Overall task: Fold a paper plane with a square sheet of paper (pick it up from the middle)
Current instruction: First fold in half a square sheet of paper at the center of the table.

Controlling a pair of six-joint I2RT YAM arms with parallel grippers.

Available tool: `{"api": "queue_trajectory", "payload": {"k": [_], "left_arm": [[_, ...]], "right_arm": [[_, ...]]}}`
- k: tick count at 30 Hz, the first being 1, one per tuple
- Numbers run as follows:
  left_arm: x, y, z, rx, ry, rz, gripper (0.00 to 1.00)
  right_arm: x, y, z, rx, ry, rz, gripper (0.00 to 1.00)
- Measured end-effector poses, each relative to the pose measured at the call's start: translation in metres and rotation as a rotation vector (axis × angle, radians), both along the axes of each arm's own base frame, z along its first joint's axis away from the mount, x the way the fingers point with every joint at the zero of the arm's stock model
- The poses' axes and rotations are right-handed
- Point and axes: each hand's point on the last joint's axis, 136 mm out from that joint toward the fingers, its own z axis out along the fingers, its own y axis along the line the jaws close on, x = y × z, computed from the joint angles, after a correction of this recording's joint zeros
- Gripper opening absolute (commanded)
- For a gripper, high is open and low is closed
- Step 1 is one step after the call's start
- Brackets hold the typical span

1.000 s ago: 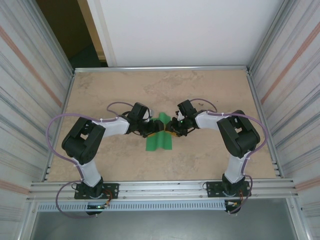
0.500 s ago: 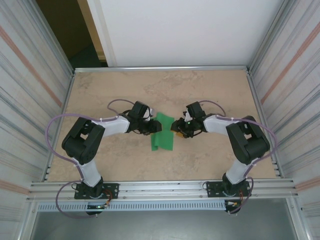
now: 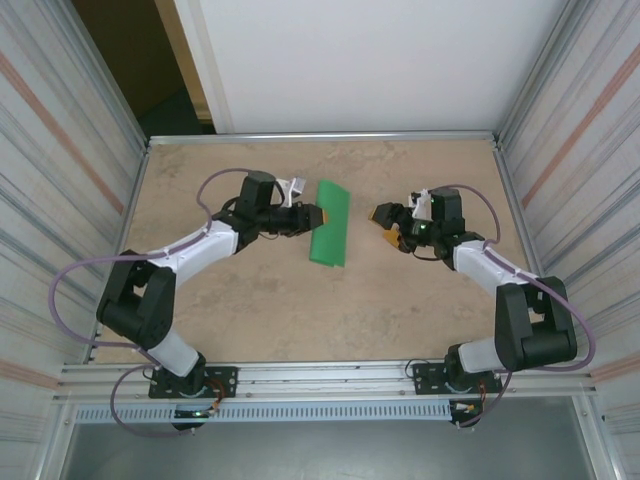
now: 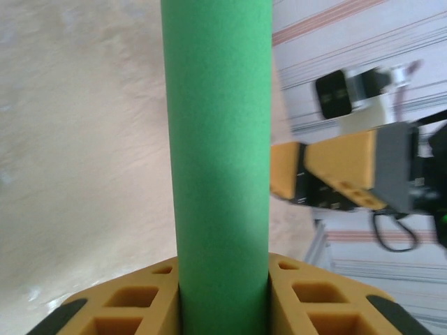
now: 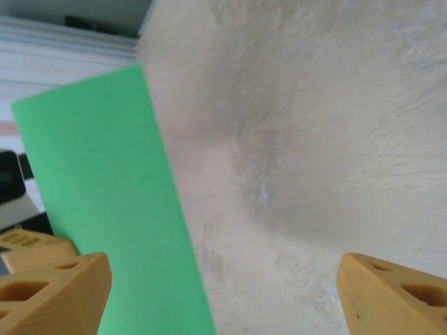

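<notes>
Beige marbled desk (image 3: 250,320): green paper (image 3: 332,222) held mid-desk as a folded strip.
Left end effector (image 3: 312,215) clamps its left edge; long axis runs near-to-far. Right end effector (image 3: 388,226), fingers spread wide, faces the strip from the right, apart.

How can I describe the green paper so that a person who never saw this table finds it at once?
On the beige marbled table, look near the middle, between the two black arms. There the left gripper holds the green sheet of paper, folded into a narrow strip. It is the only green thing; the open right gripper beside it has yellow fingers.
</notes>
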Motion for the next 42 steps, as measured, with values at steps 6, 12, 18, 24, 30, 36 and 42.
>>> {"api": "queue_trajectory", "payload": {"k": [6,12,18,24,30,36,42], "left_arm": [[0.000,-0.007,0.024,-0.101,0.026,-0.021,0.31],[-0.001,-0.010,0.037,-0.149,0.048,-0.036,0.30],[-0.002,-0.010,0.036,-0.155,0.073,-0.036,0.29],[-0.002,-0.008,0.028,-0.137,0.101,-0.028,0.29],[0.000,-0.005,0.023,-0.121,0.110,-0.012,0.29],[0.003,-0.004,0.015,-0.106,0.124,0.001,0.29],[0.002,-0.004,0.010,-0.098,0.134,0.002,0.35]], "right_arm": [[-0.004,0.016,0.023,0.084,-0.057,0.078,0.85],[-0.012,0.045,0.040,0.134,-0.096,0.194,0.83],[-0.019,0.071,0.044,0.172,-0.095,0.282,0.75],[-0.019,0.070,0.047,0.188,-0.091,0.284,0.57],[-0.019,0.064,0.053,0.187,-0.102,0.270,0.42],[-0.021,0.061,0.053,0.176,-0.097,0.265,0.23],[-0.022,0.058,0.048,0.162,-0.074,0.257,0.01]]}}
